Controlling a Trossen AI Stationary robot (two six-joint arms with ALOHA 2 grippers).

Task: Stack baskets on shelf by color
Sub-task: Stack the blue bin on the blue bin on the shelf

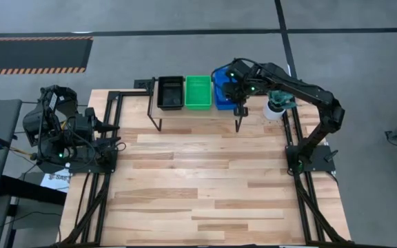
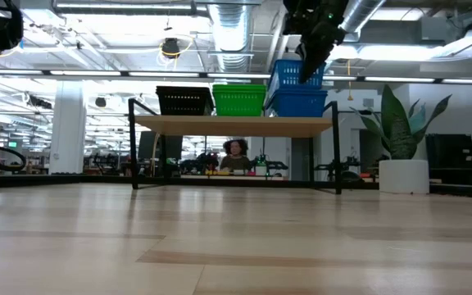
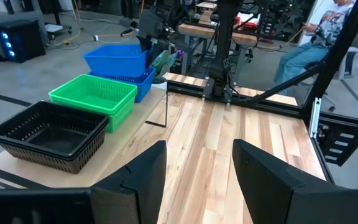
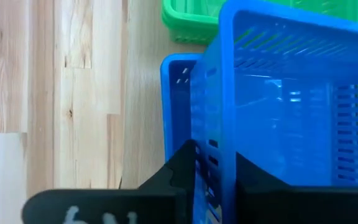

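Observation:
The shelf [image 1: 191, 114] stands at the table's far edge. On its top sit a black basket stack [image 1: 170, 91], a green one [image 1: 198, 91] and a blue one [image 1: 220, 102], also seen as black [image 3: 48, 134], green [image 3: 95, 99] and blue [image 3: 132, 84]. My right gripper [image 1: 238, 87] is above the blue stack, shut on another blue basket [image 2: 296, 74]. My left gripper [image 3: 197, 155] is open and holds nothing, back at the table's left side [image 1: 92, 125]. My right gripper [image 4: 219, 163] pinches the upper blue basket's perforated side wall [image 4: 224, 134], the wall toward the open tabletop. One finger [image 4: 180, 171] is outside and one [image 4: 263, 186] inside, coming from above and pointing down. The basket hangs tilted over the blue stack [image 4: 174, 106]; whether they touch I cannot tell.
A potted plant in a white pot [image 1: 276, 108] stands just right of the shelf. Black frame rails run along both table sides [image 1: 302, 193]. The wide wooden tabletop [image 1: 205, 186] lies in front of the shelf. People sit in the room beyond [image 3: 319, 34].

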